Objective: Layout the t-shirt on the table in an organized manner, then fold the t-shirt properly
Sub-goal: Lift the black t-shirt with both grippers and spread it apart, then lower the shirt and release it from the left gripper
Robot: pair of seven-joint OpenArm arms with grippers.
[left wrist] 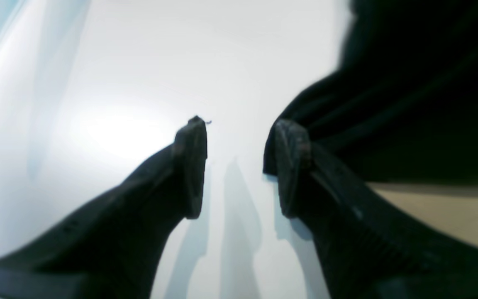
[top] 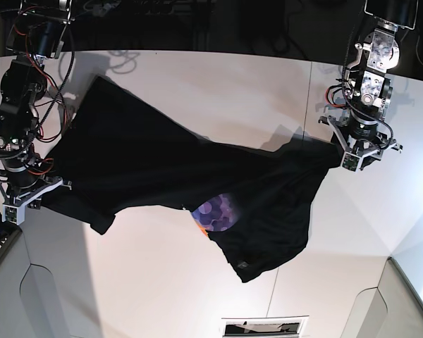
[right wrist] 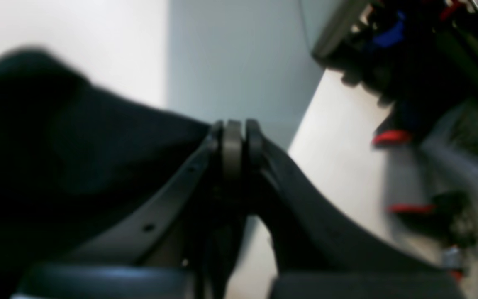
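- We find the left gripper [left wrist: 239, 166] at the right of the base view with its jaws standing well apart and nothing between them; only bare white table shows in the gap in the left wrist view.
- The t-shirt [top: 197, 176] lies just to that gripper's right in the left wrist view, its black edge touching or nearly touching the right-hand finger; whether cloth is caught we cannot tell, and we judge that it is not.
- In the base view the same gripper [top: 356, 151] sits at the shirt's right-hand tip, so the coming grasp, in our judgement, turns on a short shift toward the cloth.
- The right gripper [right wrist: 235, 143], at the left of the base view, has its jaws pressed together, with black cloth bunched against them at the left of the right wrist view; we read that as a pinch on the shirt's left end [top: 49, 190].
- The shirt's long axis runs from the left of the frame to the right, sagging to lower centre, where the orange and purple print [top: 215, 215] shows on a turned-over fold.
- The table [top: 127, 282] is white and smooth, with wide bare stretches below and above the shirt.
- Dark clutter and cables line the top edge of the frame.
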